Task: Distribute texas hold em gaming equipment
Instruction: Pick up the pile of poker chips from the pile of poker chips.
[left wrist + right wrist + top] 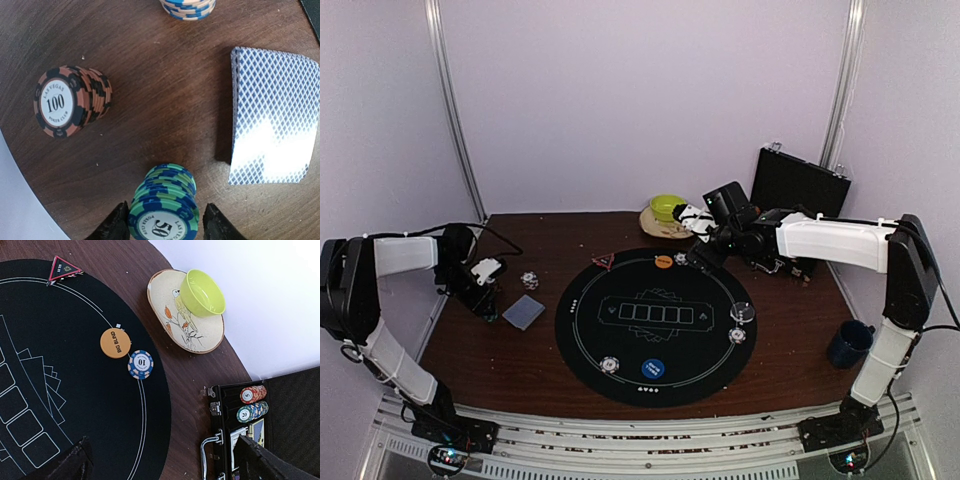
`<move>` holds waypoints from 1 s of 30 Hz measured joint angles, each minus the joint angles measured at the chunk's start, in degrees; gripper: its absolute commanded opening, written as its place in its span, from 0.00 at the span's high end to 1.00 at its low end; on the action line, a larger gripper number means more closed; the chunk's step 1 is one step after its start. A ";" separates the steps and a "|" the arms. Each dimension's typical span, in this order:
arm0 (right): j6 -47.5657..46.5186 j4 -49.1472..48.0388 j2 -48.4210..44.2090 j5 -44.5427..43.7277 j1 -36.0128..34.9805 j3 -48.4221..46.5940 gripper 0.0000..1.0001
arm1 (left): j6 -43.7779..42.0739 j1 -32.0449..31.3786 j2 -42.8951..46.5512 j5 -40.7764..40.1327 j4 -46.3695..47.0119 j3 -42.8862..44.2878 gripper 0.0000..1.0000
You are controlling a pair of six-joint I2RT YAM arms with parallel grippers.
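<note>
Left wrist view: the left gripper's [166, 225] black fingers [116, 226] closely flank a green-and-blue stack of striped poker chips [162, 200] on the brown wooden table [165, 100], left of the mat. Whether they press it I cannot tell. An orange-and-black chip stack [70, 102] and a blue lattice-backed card deck [272, 115] lie nearby. Further right, over the far edge of the round black felt mat [75, 365], the right gripper [170, 465] hangs wide apart, holding nothing. Near it, an orange round disc [115, 342] lies just beside a blue-and-white chip [140, 364].
</note>
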State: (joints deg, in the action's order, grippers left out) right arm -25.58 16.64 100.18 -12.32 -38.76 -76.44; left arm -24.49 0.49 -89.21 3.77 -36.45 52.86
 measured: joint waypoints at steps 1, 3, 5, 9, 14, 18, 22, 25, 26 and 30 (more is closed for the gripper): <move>0.00 -0.02 0.00 0.00 0.00 0.00 0.00 | 0.00 0.02 0.00 -0.02 0.07 0.00 0.48; 0.00 -0.09 0.00 0.00 0.00 0.00 0.00 | 0.00 0.04 0.00 -0.09 0.22 0.00 0.48; 0.00 -0.17 0.00 -0.02 0.00 0.00 0.00 | 0.00 0.04 0.02 -0.13 0.31 0.00 0.48; 0.00 -0.20 0.00 0.00 0.00 0.00 0.00 | 0.02 0.04 0.17 -0.11 0.35 0.00 0.48; 0.00 -0.22 0.00 -0.02 0.00 0.00 0.00 | 0.02 0.04 0.37 -0.11 0.33 0.00 0.48; 0.00 -0.20 0.00 -0.02 0.00 0.00 0.00 | 0.02 0.04 0.70 -0.11 0.31 0.00 0.50; 0.00 -0.22 0.00 0.00 -0.02 0.00 0.00 | 0.07 0.04 0.92 -0.11 0.31 0.00 0.53; 0.00 -0.22 0.00 -0.02 -0.02 0.00 0.00 | 0.07 0.04 1.05 -0.09 0.26 0.00 0.56; 0.00 -0.20 0.00 -0.02 0.00 0.00 0.00 | 0.07 0.04 1.07 -0.09 0.28 0.00 0.57; 0.00 -0.22 0.00 -0.02 0.00 0.00 0.00 | 0.09 0.04 1.07 -0.11 0.28 0.00 0.66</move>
State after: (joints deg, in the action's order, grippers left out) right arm -25.58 16.43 100.18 -12.34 -38.76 -76.44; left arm -24.40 0.54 -88.14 3.66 -36.16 52.86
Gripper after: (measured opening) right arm 0.999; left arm 0.396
